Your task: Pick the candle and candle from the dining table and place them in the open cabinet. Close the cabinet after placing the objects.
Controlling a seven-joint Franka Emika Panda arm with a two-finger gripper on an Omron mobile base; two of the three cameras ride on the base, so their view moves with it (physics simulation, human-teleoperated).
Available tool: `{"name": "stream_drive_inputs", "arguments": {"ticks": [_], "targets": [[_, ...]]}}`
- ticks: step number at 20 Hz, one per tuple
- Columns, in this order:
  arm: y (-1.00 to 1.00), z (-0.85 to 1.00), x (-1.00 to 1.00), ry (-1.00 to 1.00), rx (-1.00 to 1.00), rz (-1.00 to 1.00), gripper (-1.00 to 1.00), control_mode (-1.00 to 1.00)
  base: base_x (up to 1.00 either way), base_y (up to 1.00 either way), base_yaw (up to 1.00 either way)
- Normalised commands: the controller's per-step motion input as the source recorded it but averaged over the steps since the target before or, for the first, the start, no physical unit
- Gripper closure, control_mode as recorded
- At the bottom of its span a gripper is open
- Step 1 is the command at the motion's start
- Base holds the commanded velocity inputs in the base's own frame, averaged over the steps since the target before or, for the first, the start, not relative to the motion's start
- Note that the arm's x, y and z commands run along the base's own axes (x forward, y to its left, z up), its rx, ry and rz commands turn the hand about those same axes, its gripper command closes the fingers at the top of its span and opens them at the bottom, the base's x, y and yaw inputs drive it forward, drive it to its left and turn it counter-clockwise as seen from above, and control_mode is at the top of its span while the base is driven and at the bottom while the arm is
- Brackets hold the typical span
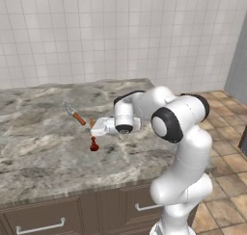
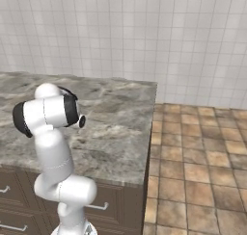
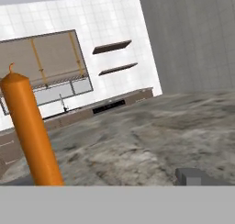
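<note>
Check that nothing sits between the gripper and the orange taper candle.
Nothing visible does. The open gripper is right at the upright orange candle on the dining table. The knife lies beyond it, off to the side.

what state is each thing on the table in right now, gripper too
orange taper candle: upright on the dining table, not gripped
knife: lying flat on the table, behind the candle
gripper: open, level with the candle, holding nothing
drawers: shut

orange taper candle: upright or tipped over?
Upright. In the left base view the orange candle stands on its dark red base on the dining table; the hand view shows it standing near-vertical.
</note>
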Motion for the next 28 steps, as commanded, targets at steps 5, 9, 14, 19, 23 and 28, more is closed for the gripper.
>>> {"name": "stream_drive_inputs", "arguments": {"ticks": [5, 9, 14, 19, 23, 28], "targets": [[0.18, -0.14, 0.29, 0.00, 0.00, 0.00, -1.00, -1.00, 0.00, 0.00, 0.00], [0.16, -0.04, 0.13, 0.00, 0.00, -0.02, 1.00, -1.00, 0.00, 0.00, 0.00], [0.02, 0.03, 0.01, 0.00, 0.03, -0.01, 1.00, -1.00, 0.00, 0.00, 0.00], [-0.08, 0.47, -0.27, -0.11, 0.14, 0.00, 1.00, -1.00, 0.00, 0.00, 0.00], [0.01, 0.99, -0.42, -0.06, 0.11, -0.01, 1.00, -1.00, 0.00, 0.00, 0.00], [0.13, 1.00, -0.49, -0.02, 0.01, -0.05, 1.00, -1.00, 0.00, 0.00, 0.00]]}}
